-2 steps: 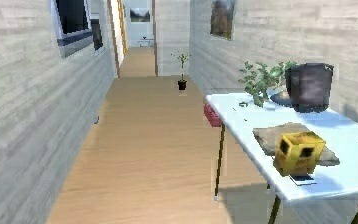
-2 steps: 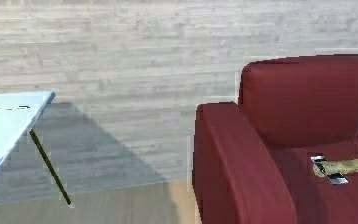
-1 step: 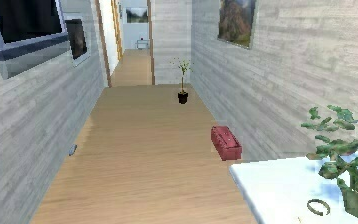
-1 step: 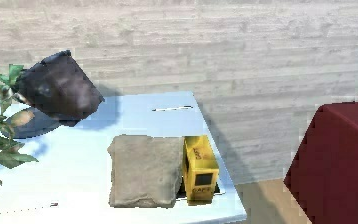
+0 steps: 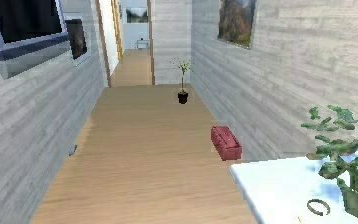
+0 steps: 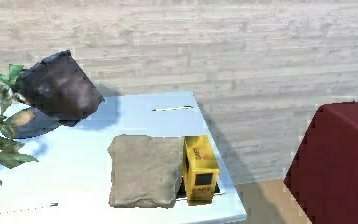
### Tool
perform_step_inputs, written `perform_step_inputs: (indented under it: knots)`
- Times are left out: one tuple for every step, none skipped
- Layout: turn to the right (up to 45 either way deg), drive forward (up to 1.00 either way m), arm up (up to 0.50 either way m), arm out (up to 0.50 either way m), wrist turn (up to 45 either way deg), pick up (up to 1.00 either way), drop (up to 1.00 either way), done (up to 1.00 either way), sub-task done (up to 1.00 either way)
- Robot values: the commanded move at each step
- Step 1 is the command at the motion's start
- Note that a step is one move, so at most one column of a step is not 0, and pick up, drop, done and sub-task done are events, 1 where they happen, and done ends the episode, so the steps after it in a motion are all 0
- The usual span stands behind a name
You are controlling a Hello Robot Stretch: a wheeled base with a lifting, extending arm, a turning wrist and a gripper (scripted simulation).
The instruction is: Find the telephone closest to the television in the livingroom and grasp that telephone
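Note:
A dark flat television [image 5: 27, 30] hangs on the wall at the forward view's upper left. The corner of a white table [image 5: 277, 185] reaches in at the lower right, with a small ring-shaped thing [image 5: 318, 207] on it. In the arm side view the same white table [image 6: 77, 170] carries a flat tan slab [image 6: 145, 170] and a yellow box [image 6: 199, 168] right beside it. A dark rounded object [image 6: 59, 85] and a thin pale stick [image 6: 172, 108] also lie on the table. Nothing on it has a shape I can call a telephone.
A long wooden-floored hallway runs ahead to a doorway [image 5: 135, 40]. A small potted plant [image 5: 183, 82] and a red box [image 5: 226, 142] stand on the floor by the right wall. A painting [image 5: 237, 20] hangs above. A leafy plant [image 6: 2, 110] edges the table; a red armchair [image 6: 337, 160] stands beside it.

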Motion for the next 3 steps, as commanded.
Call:
perform_step_inputs:
  knots:
    - [0.0,0.00,0.38,0.00,0.0,0.00,0.00,0.00,0.00]
    - [0.0,0.00,0.00,0.02,0.0,0.00,0.00,0.00,0.00]
    - [0.0,0.00,0.00,0.00,45.0,0.00,0.00,0.00,0.00]
